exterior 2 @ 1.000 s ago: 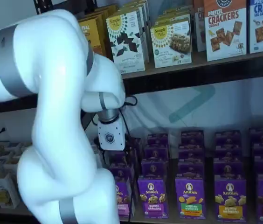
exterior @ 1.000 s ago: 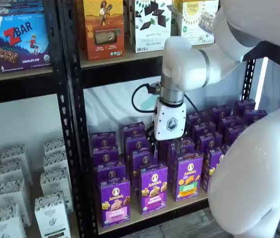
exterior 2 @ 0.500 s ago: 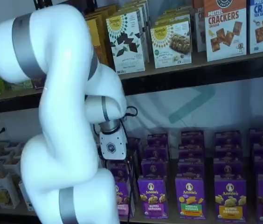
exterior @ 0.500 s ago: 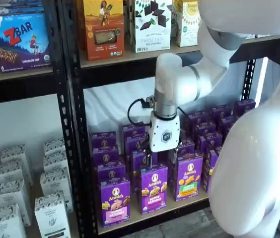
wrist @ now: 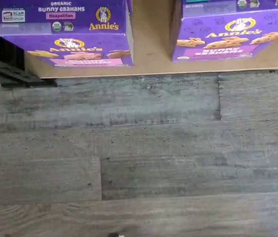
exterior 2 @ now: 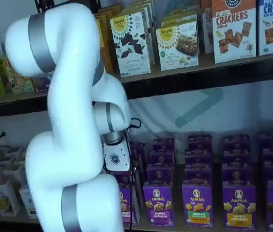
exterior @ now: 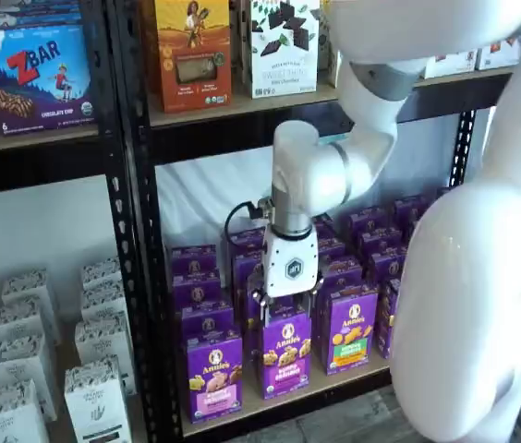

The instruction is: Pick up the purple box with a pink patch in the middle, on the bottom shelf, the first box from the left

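The purple box [exterior: 212, 374] with a pink band stands upright at the front left of the bottom shelf [exterior: 330, 380]. In the wrist view it [wrist: 65, 32] shows from above, labelled Neapolitan, at the board's front edge [wrist: 151, 59]. In a shelf view the arm half hides it [exterior 2: 128, 205]. My gripper [exterior: 285, 309] hangs low over the front rows, above the magenta-banded carton [exterior: 286, 353], just right of the pink-banded box. Its black fingers are dark against the cartons and a gap shows between them. In a shelf view only its white body [exterior 2: 114, 157] shows.
A green-banded carton [exterior: 351, 328] stands right of the magenta one, with rows of purple cartons behind. A black upright [exterior: 136, 277] stands left of the pink-banded box. White cartons [exterior: 94, 388] fill the neighbouring bay. Grey plank floor [wrist: 139, 148] lies in front of the shelf.
My gripper has moved left and down, from over the middle rows to just above the front row, closer to the pink-banded box. The boxes have not moved.
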